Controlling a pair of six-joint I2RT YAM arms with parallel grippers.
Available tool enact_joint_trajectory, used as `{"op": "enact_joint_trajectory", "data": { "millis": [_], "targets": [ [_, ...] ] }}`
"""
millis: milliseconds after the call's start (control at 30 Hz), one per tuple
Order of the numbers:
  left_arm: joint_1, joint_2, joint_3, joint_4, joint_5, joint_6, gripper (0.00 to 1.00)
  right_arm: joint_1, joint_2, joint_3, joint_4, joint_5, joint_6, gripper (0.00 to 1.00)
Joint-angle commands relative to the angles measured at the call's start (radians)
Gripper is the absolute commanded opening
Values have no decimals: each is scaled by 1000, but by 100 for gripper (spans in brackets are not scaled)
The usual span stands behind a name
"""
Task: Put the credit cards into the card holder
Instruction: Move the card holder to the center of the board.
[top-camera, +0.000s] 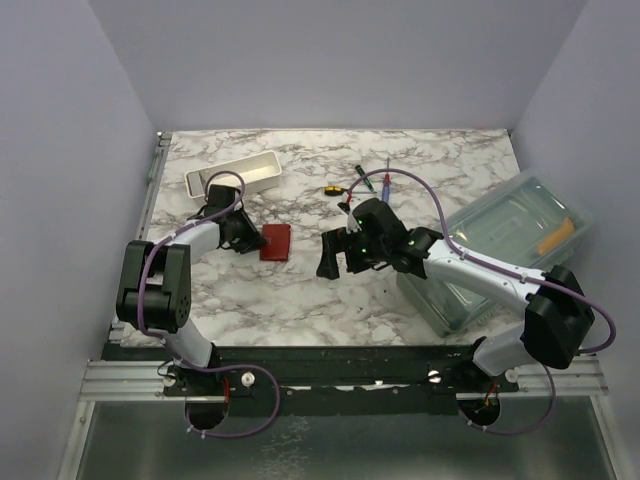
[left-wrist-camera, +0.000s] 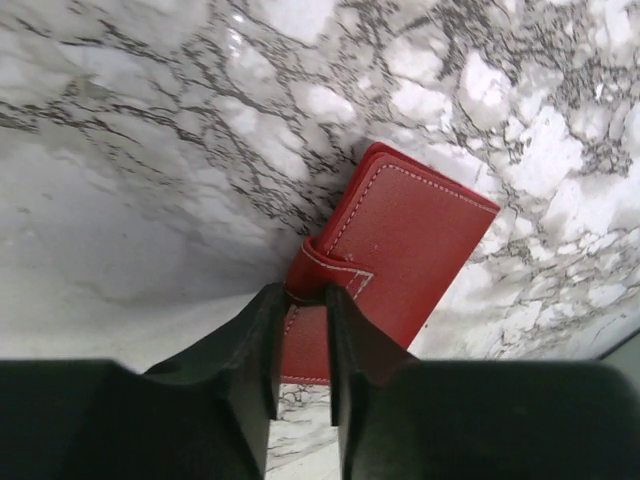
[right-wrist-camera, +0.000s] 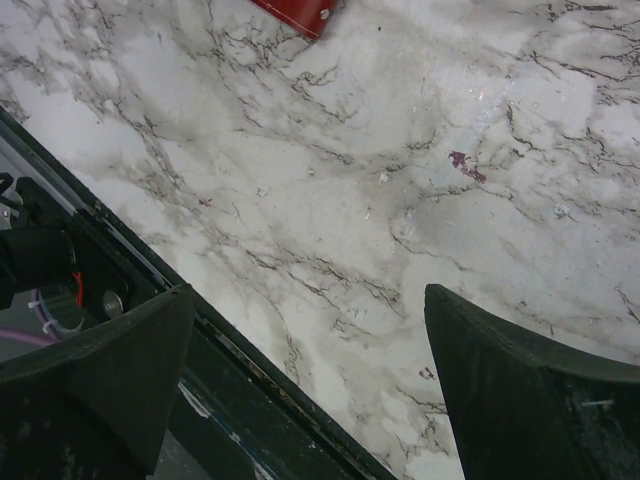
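The card holder (top-camera: 276, 242) is a small dark-red wallet lying flat on the marble table, left of centre. In the left wrist view its closing strap (left-wrist-camera: 325, 270) sits between my left gripper's (left-wrist-camera: 303, 295) fingertips, whose jaws stand narrow and are still closing, not yet pressing it. From above, the left gripper (top-camera: 245, 237) is at the wallet's left edge. My right gripper (top-camera: 335, 258) hovers wide open to the right of the wallet, with only bare marble between its fingers (right-wrist-camera: 308, 292). A corner of the card holder (right-wrist-camera: 300, 12) shows at the top of the right wrist view. The credit cards are out of view.
A white rectangular tray (top-camera: 232, 172) stands at the back left. A clear plastic box (top-camera: 510, 245) with an orange item (top-camera: 556, 236) inside sits at the right. Pens and small tools (top-camera: 365, 183) lie at the back centre. The table's dark front rail (right-wrist-camera: 250, 400) runs under the right gripper.
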Motion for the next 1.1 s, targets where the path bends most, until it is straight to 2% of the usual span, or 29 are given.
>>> {"op": "enact_joint_trajectory", "data": {
  "millis": [0, 33, 67, 100, 267, 433, 500, 567, 600, 667, 733, 767, 900, 933, 1067],
  "targets": [
    [-61, -79, -6, 1, -66, 59, 20, 8, 1, -23, 20, 16, -4, 100],
    [-81, -101, -2, 1, -90, 76, 13, 7, 5, -23, 21, 20, -3, 100],
    [-102, -119, 10, -2, -116, 92, 2, 8, 8, -25, 21, 24, -2, 100],
    [-127, -137, 20, -12, -144, 108, 0, 8, 10, -24, 22, 27, 0, 100],
    [-281, -174, 90, -161, -356, 121, 0, 7, 12, -22, 2, 81, 16, 100],
    [-514, -102, 181, -362, -646, 61, 0, 6, -1, -26, -52, 261, 99, 100],
    [-624, -53, 215, -413, -695, 38, 0, 6, -14, -28, -75, 324, 130, 100],
    [-676, -11, 247, -451, -651, 22, 0, 6, -40, -36, -88, 368, 149, 100],
    [-680, -9, 250, -446, -586, 13, 8, 6, -60, -45, -87, 383, 156, 100],
    [-680, -47, 239, -402, -439, 29, 30, 6, -101, -67, -70, 387, 152, 100],
    [-678, -119, 230, -347, -339, 59, 44, 6, -119, -74, -64, 386, 147, 100],
    [-675, -157, 229, -322, -291, 78, 49, 6, -125, -73, -69, 394, 153, 100],
    [-613, -241, 251, -316, -167, 90, 58, 6, -148, -84, -58, 419, 160, 100],
    [-571, -261, 244, -320, -137, 76, 65, 6, -139, -75, -58, 414, 159, 100],
    [-375, -332, 179, -328, -25, 53, 80, 33, -20, 5, -113, 412, 233, 96]
  ]
}}
